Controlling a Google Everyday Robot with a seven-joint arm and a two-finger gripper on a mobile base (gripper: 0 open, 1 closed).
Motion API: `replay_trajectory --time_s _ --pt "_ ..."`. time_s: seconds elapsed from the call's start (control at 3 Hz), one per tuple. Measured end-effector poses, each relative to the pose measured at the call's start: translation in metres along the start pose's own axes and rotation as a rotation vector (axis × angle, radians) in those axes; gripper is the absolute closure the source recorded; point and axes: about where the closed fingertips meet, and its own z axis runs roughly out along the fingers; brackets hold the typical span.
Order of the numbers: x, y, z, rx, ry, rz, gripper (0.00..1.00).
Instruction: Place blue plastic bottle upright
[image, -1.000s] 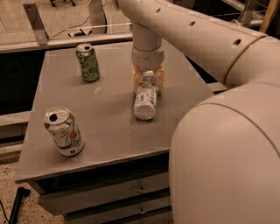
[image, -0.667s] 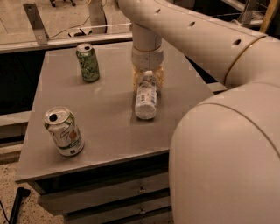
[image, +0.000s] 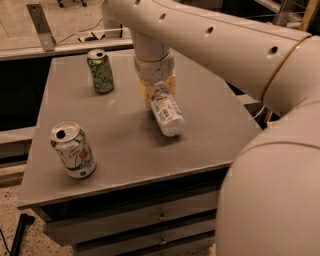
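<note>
Currently the blue plastic bottle (image: 167, 114) is slanting near the middle of the grey table (image: 215, 117). Its long axis is running from far to near-right, with the base pointing toward the near edge. Whether the base is touching the tabletop is unclear. The gripper (image: 159, 91), hanging from the arm (image: 225, 40), is pinching the bottle's far end between its fingers. One green can (image: 100, 71) is standing upright far left, and another can (image: 73, 150) near left, both well apart from the bottle.
</note>
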Motion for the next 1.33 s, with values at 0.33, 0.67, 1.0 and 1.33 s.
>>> replay_trajectory --time_s 0.33,0.67,1.0,1.33 --pt "0.002 0.001 -0.036 -0.087 -0.078 -0.143 1.00" --pt "-0.001 0.003 -0.035 -0.102 -0.093 -0.230 1.00" --pt "-0.008 -0.010 -0.016 -0.221 -0.097 -0.260 1.00" --pt "-0.037 0.002 0.025 -0.565 -0.278 -0.350 1.00"
